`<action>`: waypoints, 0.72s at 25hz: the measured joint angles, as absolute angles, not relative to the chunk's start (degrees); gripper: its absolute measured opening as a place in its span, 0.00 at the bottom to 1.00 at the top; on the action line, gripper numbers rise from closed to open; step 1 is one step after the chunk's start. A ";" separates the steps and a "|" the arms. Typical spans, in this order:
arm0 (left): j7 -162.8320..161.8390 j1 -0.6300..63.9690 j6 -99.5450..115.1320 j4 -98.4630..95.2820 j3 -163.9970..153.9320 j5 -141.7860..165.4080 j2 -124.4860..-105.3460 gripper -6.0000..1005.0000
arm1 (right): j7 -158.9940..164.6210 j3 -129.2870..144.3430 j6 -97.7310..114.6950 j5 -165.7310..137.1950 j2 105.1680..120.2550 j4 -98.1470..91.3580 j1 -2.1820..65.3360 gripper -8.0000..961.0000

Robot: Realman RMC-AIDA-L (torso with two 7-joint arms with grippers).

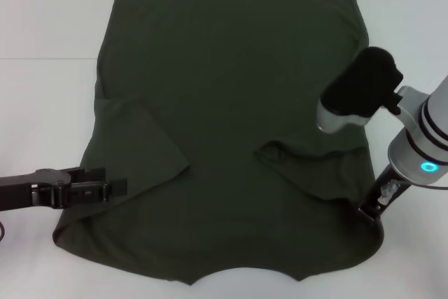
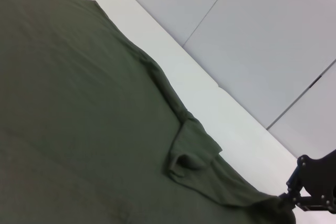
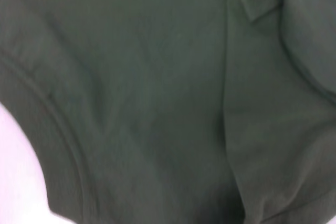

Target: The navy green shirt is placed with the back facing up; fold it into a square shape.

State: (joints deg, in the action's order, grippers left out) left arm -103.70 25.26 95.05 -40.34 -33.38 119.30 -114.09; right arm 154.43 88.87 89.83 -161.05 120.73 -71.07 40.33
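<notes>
The navy green shirt (image 1: 231, 82) lies flat on the white table, hem at the far side and neckline notch at the near edge. Both sleeves are folded inward over the body. My left gripper (image 1: 115, 187) reaches in low from the left and hovers over the shirt's near left edge, beside the folded sleeve. My right gripper (image 1: 371, 209) is down at the near right corner. In the left wrist view the shirt (image 2: 79, 103) bunches up into the right gripper (image 2: 294, 198), which is shut on the fabric. The right wrist view is filled by the shirt (image 3: 157, 103).
The white table (image 1: 42, 19) shows bare on the left and right of the shirt and in a strip beyond its hem. My right arm's grey forearm and black wrist camera (image 1: 364, 89) hang over the shirt's right side.
</notes>
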 joint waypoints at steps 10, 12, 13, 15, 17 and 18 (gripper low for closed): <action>-103.58 24.91 95.26 -40.14 -33.29 119.24 -114.11 0.91 | 157.36 80.94 90.71 -155.56 120.32 -71.80 36.57 0.03; -103.58 24.90 95.13 -40.09 -33.30 119.30 -114.11 0.91 | 157.50 78.44 90.68 -154.09 120.27 -72.22 34.63 0.03; -103.58 24.87 95.03 -40.05 -33.30 119.31 -114.11 0.91 | 157.48 77.26 90.58 -153.14 120.25 -72.40 33.74 0.03; -103.55 24.82 94.88 -40.02 -33.32 119.23 -114.10 0.91 | 156.94 74.29 89.94 -150.18 120.24 -72.64 31.52 0.03; -103.48 24.75 94.81 -39.99 -33.31 119.11 -114.13 0.91 | 155.81 71.59 89.02 -147.29 120.23 -72.49 29.49 0.03; -103.46 24.74 94.78 -39.99 -33.32 119.10 -114.15 0.91 | 155.18 70.28 88.69 -145.92 120.24 -72.20 28.54 0.03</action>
